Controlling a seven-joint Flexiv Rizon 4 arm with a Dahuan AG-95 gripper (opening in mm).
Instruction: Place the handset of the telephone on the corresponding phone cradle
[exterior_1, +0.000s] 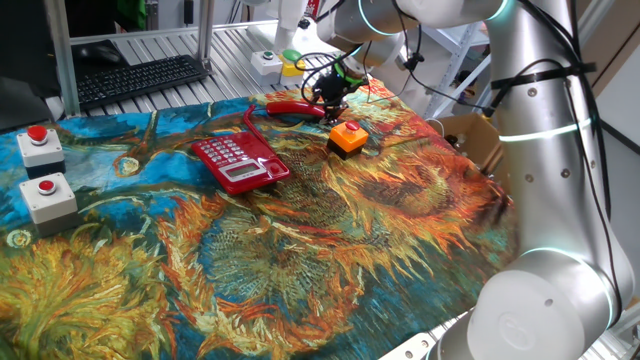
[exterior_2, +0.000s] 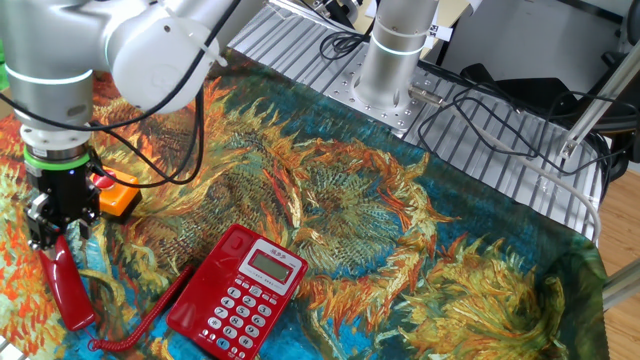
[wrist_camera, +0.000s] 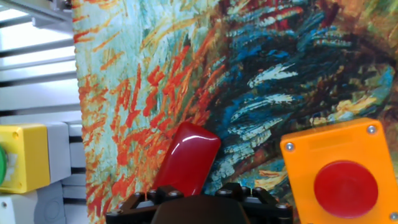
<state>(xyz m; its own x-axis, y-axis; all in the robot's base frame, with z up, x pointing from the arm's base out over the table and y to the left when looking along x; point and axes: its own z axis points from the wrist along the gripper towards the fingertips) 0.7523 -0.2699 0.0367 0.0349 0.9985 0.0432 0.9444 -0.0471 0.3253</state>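
Observation:
The red telephone (exterior_1: 238, 160) lies on the painted cloth with its grey keys and light panel facing up; it also shows in the other fixed view (exterior_2: 238, 293). The glossy red handset (exterior_1: 292, 107) lies behind it, near the cloth's far edge, joined by a thin red cord (exterior_2: 140, 322). My gripper (exterior_1: 330, 95) is down over one end of the handset (exterior_2: 70, 285), with a jaw on either side, about half open. In the hand view the handset (wrist_camera: 186, 157) sticks out from between my fingers (wrist_camera: 199, 202). It is not lifted.
An orange box with a red button (exterior_1: 348, 138) stands right beside the gripper (wrist_camera: 339, 174). Two grey boxes with red buttons (exterior_1: 42, 170) sit at the cloth's left. A yellow and grey box (wrist_camera: 22, 155) and a keyboard (exterior_1: 140, 78) lie beyond the cloth's edge.

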